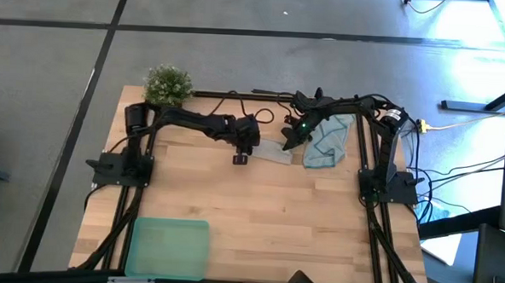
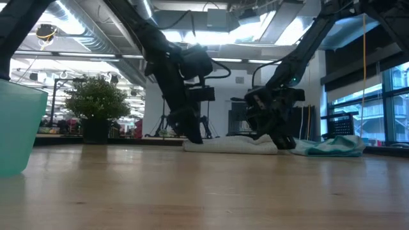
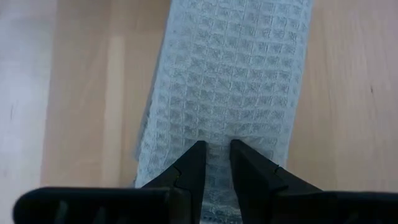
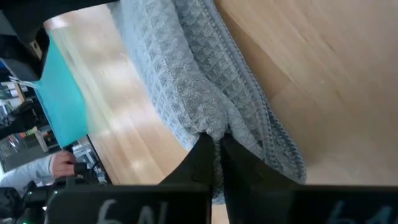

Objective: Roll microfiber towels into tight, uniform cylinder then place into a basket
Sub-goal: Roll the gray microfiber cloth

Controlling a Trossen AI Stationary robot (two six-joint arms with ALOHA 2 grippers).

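Observation:
The pale grey towel (image 1: 273,153) lies on the table as a narrow folded strip between my two grippers; it also shows in the low view (image 2: 230,145). My left gripper (image 1: 244,150) is part open over its left end. My right gripper (image 1: 288,145) is shut on its right end. The light blue towel (image 1: 329,141) lies crumpled on the table at the far right, behind my right gripper. The mint-green basket (image 1: 168,247) stands at the near left of the table. My left gripper holds its two fingertips apart at the grey towel's end (image 3: 214,138), at the middle of the strip's width. The fingers come from above, pointing down. The strip lies flat on the table and runs away from the fingers. My right gripper pinches a bunched-up ridge of the grey towel (image 4: 214,132) between its two fingers, several layers together. The fingers come from above, slanting down. The towel rests on the table, puckered around the fingers.
A potted plant (image 1: 167,85) stands at the far left corner. Cables run along the table's far edge (image 1: 271,95). Bare wood lies between the towels and the basket. A person's hand (image 4: 59,163) shows beyond the table in the right wrist view.

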